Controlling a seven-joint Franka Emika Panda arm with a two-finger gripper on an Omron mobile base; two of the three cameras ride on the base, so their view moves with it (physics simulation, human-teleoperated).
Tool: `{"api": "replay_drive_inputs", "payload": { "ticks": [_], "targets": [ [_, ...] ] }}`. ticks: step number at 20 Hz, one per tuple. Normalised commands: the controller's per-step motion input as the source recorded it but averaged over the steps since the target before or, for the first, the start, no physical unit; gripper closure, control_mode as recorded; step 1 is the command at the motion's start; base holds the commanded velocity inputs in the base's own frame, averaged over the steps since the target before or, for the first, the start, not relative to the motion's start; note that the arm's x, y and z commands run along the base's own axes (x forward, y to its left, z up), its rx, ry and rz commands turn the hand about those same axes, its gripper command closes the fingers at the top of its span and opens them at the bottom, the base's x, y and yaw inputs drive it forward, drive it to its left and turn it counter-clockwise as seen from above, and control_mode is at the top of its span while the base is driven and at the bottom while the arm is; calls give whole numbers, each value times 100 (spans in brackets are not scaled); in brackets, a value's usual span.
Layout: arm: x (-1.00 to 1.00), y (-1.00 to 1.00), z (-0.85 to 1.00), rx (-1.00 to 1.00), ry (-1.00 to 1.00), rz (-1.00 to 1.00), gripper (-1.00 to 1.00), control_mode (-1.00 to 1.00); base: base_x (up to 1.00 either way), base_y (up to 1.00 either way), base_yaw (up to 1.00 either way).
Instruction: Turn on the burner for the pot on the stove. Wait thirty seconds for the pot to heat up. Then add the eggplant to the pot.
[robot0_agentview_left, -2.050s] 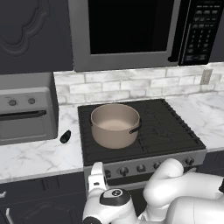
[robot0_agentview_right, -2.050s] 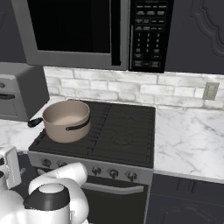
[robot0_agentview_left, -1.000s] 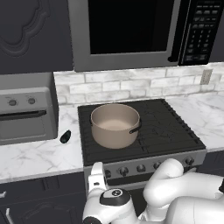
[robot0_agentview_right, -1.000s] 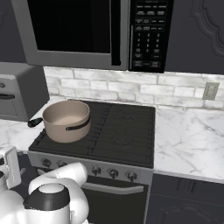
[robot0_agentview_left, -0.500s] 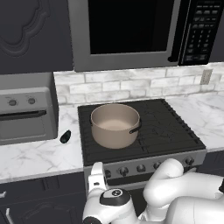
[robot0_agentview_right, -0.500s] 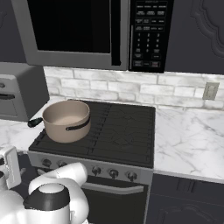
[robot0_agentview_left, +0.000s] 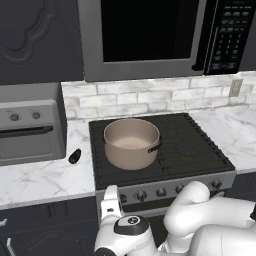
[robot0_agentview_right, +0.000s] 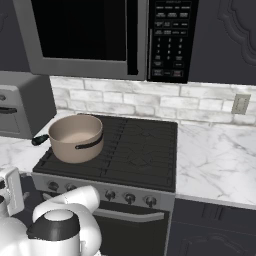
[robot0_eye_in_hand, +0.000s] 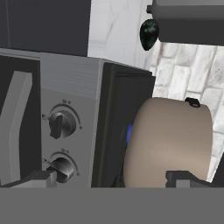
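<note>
The hand (robot0_eye_in_hand: 111, 177) is held spread, with nothing between its fingers. Just beyond them the pot (robot0_eye_in_hand: 168, 142) is seen on the stove (robot0_eye_in_hand: 70, 87); the eggplant (robot0_eye_in_hand: 148, 33) lies farther off on the counter (robot0_eye_in_hand: 116, 26).

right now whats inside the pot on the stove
The pot looks empty in the left base view: just its pale inner wall and part of the floor. Its near wall covers the rest. The eggplant lies outside on the counter.
</note>
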Motion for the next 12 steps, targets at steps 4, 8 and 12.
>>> {"api": "replay_drive_inputs", "payload": {
  "ticks": [4, 8, 12],
  "targets": [
    [0, 0, 0, 0, 0, 0, -100, -100, 0, 0, 0],
    [0, 0, 0, 0, 0, 0, -100, -100, 0, 0, 0],
    [0, 0, 0, 0, 0, 0, -100, -100, 0, 0, 0]
  ]
}}
